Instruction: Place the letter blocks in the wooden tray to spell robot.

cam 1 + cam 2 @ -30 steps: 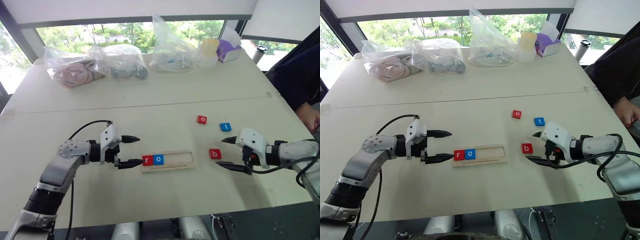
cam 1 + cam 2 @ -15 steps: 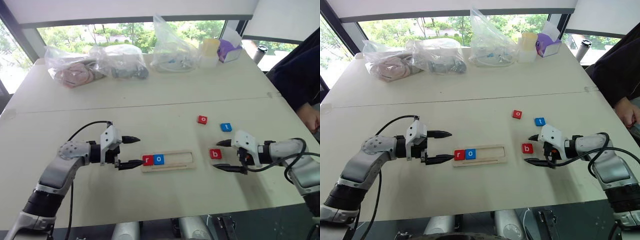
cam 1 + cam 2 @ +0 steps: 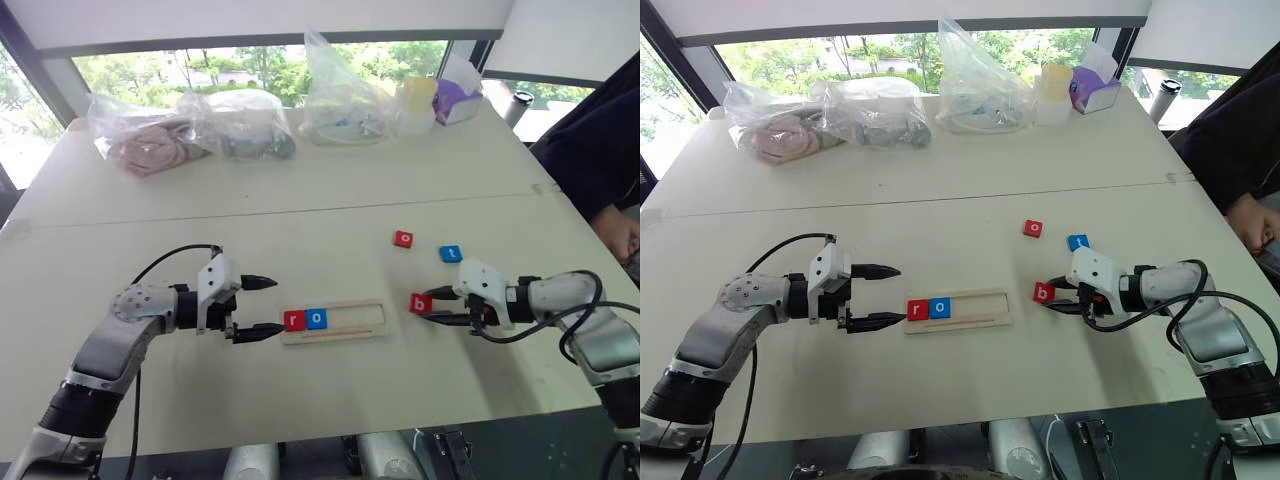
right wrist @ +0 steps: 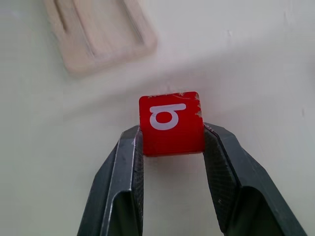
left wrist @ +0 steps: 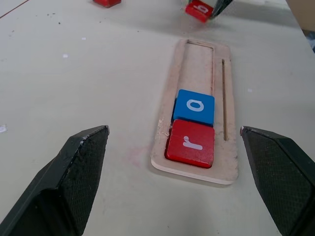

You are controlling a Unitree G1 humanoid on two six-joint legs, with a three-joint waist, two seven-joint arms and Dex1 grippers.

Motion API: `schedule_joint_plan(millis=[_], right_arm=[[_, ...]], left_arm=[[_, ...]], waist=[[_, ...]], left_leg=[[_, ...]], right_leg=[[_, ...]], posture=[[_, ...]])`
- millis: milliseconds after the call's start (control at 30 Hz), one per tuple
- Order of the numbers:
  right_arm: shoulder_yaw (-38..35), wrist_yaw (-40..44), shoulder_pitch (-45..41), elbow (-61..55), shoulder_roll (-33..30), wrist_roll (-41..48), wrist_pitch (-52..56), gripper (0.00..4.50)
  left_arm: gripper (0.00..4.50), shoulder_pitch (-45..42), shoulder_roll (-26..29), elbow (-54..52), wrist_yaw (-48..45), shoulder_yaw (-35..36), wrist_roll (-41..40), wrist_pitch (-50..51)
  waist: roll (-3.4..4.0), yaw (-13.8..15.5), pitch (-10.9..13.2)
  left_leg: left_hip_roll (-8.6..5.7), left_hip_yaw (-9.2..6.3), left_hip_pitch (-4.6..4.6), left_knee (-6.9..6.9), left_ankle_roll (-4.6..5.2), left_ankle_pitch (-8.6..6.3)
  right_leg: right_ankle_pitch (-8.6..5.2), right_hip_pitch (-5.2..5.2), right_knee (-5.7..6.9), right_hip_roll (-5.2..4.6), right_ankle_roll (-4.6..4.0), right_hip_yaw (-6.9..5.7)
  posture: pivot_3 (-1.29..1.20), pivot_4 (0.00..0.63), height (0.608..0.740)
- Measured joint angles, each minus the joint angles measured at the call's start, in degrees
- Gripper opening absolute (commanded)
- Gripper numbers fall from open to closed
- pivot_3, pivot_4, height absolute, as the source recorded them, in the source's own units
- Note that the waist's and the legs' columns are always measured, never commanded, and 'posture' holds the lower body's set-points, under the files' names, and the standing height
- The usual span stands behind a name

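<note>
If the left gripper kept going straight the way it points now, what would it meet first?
Probably the wooden tray: its near end, holding the red r block, lies just ahead between the open left gripper's fingers, though height is unclear.

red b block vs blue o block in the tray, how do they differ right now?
Colour: the b block is red, the blue o block is blue. Place: b is outside the wooden tray, o sits in its slot beside the red r block. State: b is clamped by the right end effector, o is free. Both are square tiles with white letters.
</note>
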Motion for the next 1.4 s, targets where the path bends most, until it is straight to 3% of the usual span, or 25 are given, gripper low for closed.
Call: schedule_joint_plan(millis=[100,233,533,1400], right_arm=[[1.2,0.2,-2.0,-4.3,0.6,1.0,3.4,1.12],[8.3,-0.3,-5.4,-9.4,5.5,1.0,6.8,1.12],[15.7,-1.8,-9.3,-7.6,9.2,-3.2,7.9,1.12],[18.8,-3.0,-10.9,-3.8,13.7,-6.5,7.6,1.12]], left_arm=[[4.50,0.3,0.2,-0.1,-0.1,0.1,0.0,0.0],[4.50,0.5,0.3,-0.7,-0.6,0.1,0.0,0.0],[4.50,1.4,0.6,-2.9,-0.2,0.2,-0.1,0.2],[4.50,2.8,0.6,-4.4,2.2,0.4,-0.2,0.7]], waist=[[0.00,0.1,0.0],[0.00,0.1,0.0],[0.00,0.5,0.0],[0.00,0.3,0.0]], left_leg=[[0.00,-0.03,0.00,0.00,0.00,0.00],[0.01,-0.04,0.01,0.00,0.00,0.00],[-0.01,-0.02,-0.04,0.06,0.00,0.00],[0.00,-0.03,-0.02,0.06,0.00,0.00]], right_leg=[[0.00,0.02,0.00,0.00,0.00,-0.02],[0.00,0.02,0.00,0.01,0.00,-0.03],[-0.01,0.02,-0.01,-0.03,-0.01,-0.03],[0.00,0.02,0.03,-0.02,-0.01,-0.03]], posture=[[0.00,0.150,0.740],[0.00,0.150,0.740],[0.00,0.150,0.740],[0.00,0.150,0.740]])
